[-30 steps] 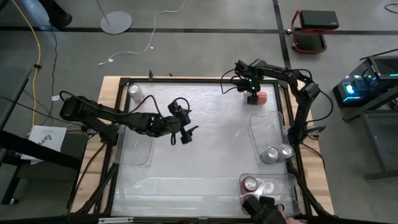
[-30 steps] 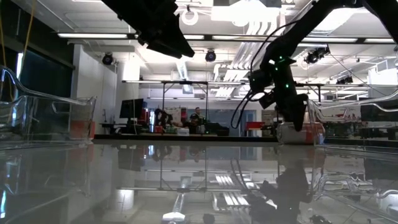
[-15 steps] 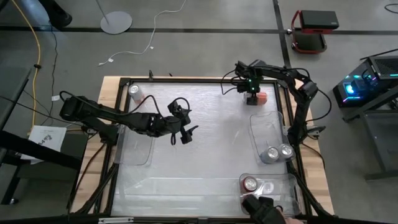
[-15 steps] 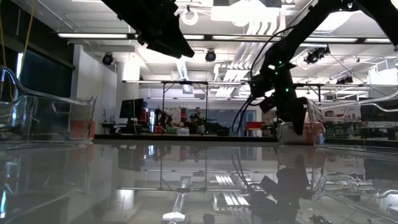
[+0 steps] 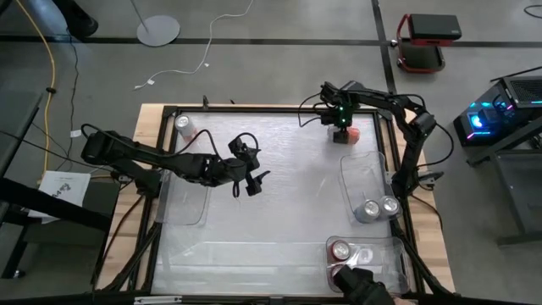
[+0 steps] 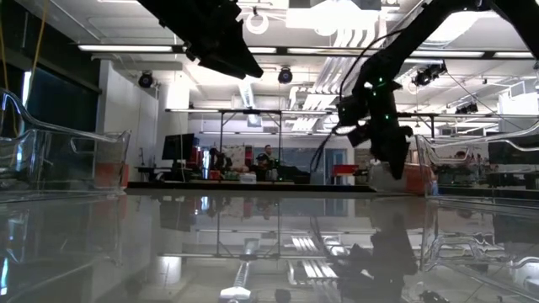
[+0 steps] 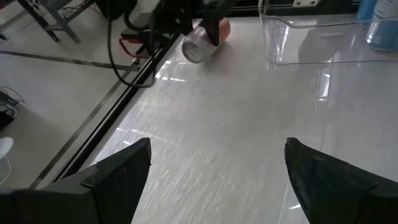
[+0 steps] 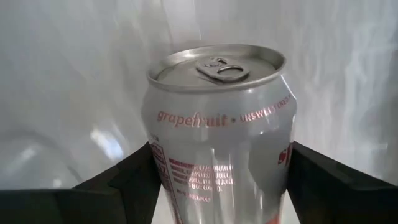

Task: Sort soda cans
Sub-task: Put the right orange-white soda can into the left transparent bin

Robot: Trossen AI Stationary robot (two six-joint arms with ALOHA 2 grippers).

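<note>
My right gripper (image 5: 341, 127) is at the table's far right, shut on a silver and pink-red soda can (image 5: 352, 134) marked "grapefruit" (image 8: 217, 118). In the left wrist view that can (image 7: 198, 45) is tilted, its silver end toward the table's middle. My left gripper (image 5: 251, 183) hovers open over the middle of the table and touches nothing. One can (image 5: 183, 124) stands at the far end of the left clear tray. Two cans (image 5: 370, 209) (image 5: 389, 204) stand in the right tray. Two more (image 5: 340, 250) (image 5: 364, 254) sit in the near tray. My right gripper pinches the can's side wall (image 8: 163, 168) between its two fingers (image 8: 118, 186), one on each side of the body below the top rim (image 8: 217, 65). The can is tilted in the hold. Whether it is clear of the table I cannot tell.
Clear plastic trays lie along the left side (image 5: 206, 203), the right side (image 5: 347, 174) and the near right corner (image 5: 385, 246). A person's dark-gloved hand (image 5: 364, 288) reaches in at the near edge by the near tray. The table's middle is bare.
My right gripper has shifted slightly to the left with the can in its hold. The person's hand at the near edge has moved a little to the right.
</note>
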